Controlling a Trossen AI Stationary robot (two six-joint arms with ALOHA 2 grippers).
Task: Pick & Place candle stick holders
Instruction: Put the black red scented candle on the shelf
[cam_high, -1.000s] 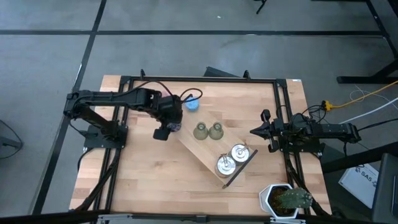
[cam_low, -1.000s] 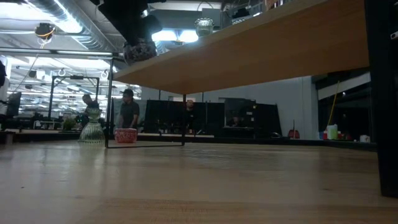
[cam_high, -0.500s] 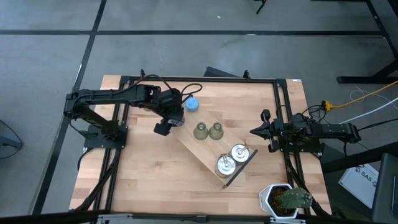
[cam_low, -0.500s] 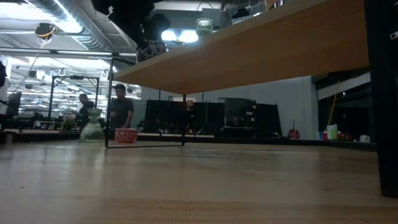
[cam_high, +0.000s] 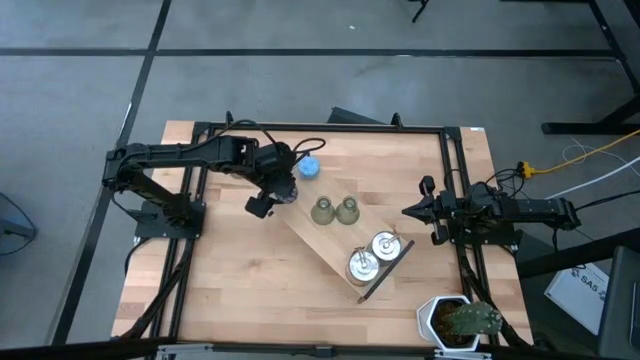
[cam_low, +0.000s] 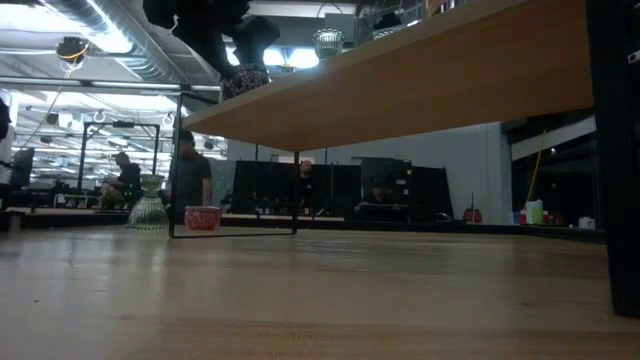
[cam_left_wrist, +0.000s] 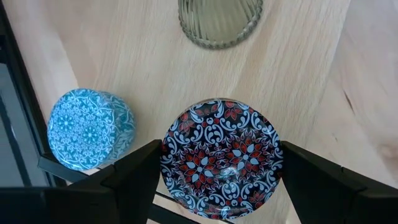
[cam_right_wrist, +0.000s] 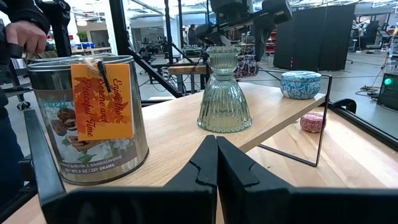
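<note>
One purple holder (cam_left_wrist: 222, 158) pinched between spread fingers of left gripper (cam_high: 283, 190), at the wooden tray's (cam_high: 322, 245) end nearest the table's (cam_high: 230, 290) left edge. Upright, patterned round top facing up, axis vertical; contact with tray not clear. One blue holder (cam_high: 309, 167) on the tray just beside it, toward the back edge, top up. Two green holders (cam_high: 322, 210) (cam_high: 347, 210) upright mid-tray, touching or nearly so. Two silver holders (cam_high: 385, 245) (cam_high: 361, 266) at the tray's other end. One pink holder (cam_low: 202, 218) and one more green bell (cam_low: 148, 210) side by side on the tabletop. Right gripper (cam_high: 410, 211) at the right edge, jaws pressed together, holding nothing.
</note>
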